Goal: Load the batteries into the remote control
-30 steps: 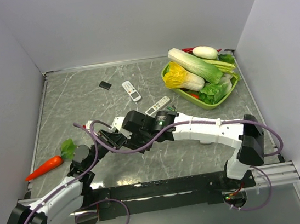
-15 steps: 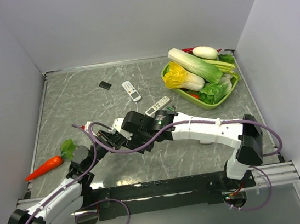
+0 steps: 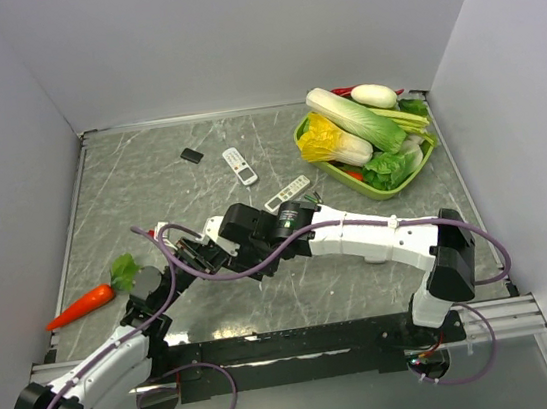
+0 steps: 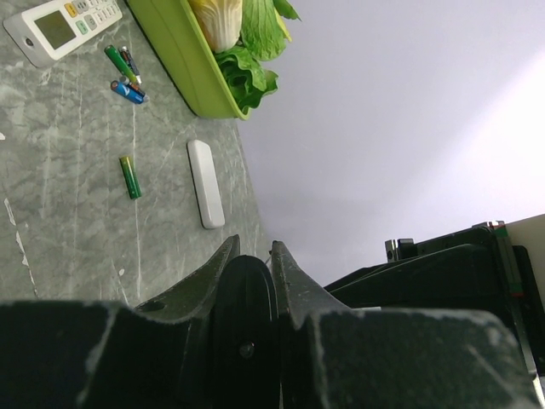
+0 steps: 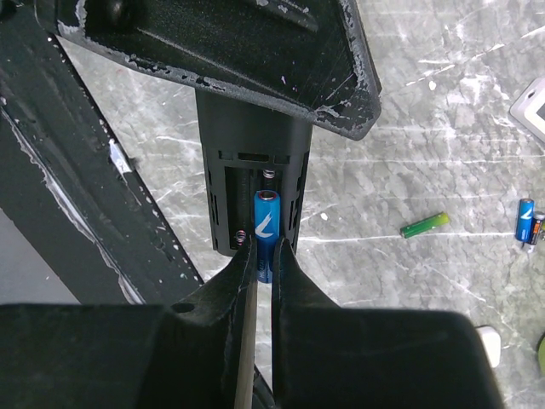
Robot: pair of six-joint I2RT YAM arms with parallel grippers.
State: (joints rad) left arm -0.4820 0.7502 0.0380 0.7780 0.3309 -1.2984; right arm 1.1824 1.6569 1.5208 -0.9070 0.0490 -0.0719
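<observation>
At right wrist only, right pincer (image 5: pixel 262 256) touches blue battery (image 5: pixel 266 223); left pincer (image 4: pixel 254 247) clamps remote (image 5: pixel 249 145).

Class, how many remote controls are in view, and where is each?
3. The far white remote lies mid-table; the near white remote lies beside the right arm; the black remote is in the left claw. The arms may hide more.

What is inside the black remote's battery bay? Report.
One blue battery in the black remote's right side, touched by the right tool; a spring above it. Left slot looks empty. The tool hides the near end.
</observation>
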